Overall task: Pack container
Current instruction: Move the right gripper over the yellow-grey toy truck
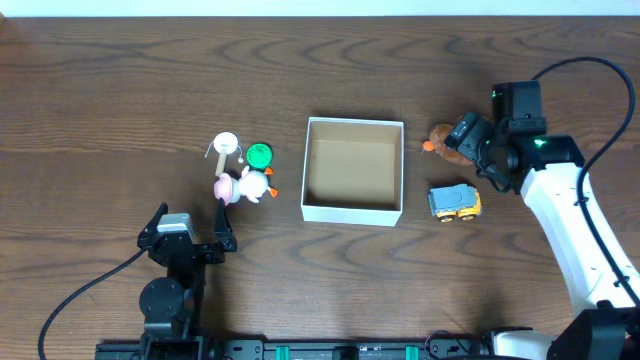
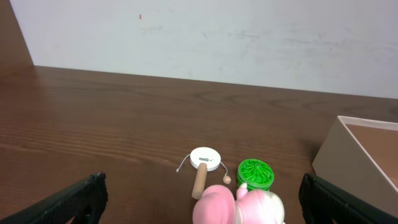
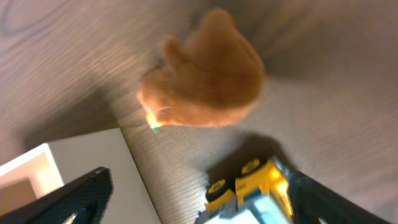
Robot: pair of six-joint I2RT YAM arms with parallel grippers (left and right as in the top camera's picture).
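The container [image 1: 352, 211], a square white-walled box with a tan inside, stands empty mid-table. It also shows in the left wrist view [image 2: 339, 155] and the right wrist view [image 3: 93, 165]. My right gripper [image 1: 474, 152] is open and hovers just right of an orange plush toy [image 1: 441, 141], which shows in the upper middle of the right wrist view [image 3: 205, 81]. A yellow and blue toy truck [image 1: 455, 201] lies below the plush, and its wheels sit between my open right fingers [image 3: 205, 199]. My left gripper [image 1: 190, 228] is open and empty, just short of a pink plush toy [image 1: 243, 187].
Left of the box lie a white drum toy with a wooden handle [image 1: 226, 146] and a green ribbed disc [image 1: 260, 154]. Both show beyond the pink plush [image 2: 239, 202] in the left wrist view [image 2: 205, 159], [image 2: 255, 173]. A pale wall stands behind the table.
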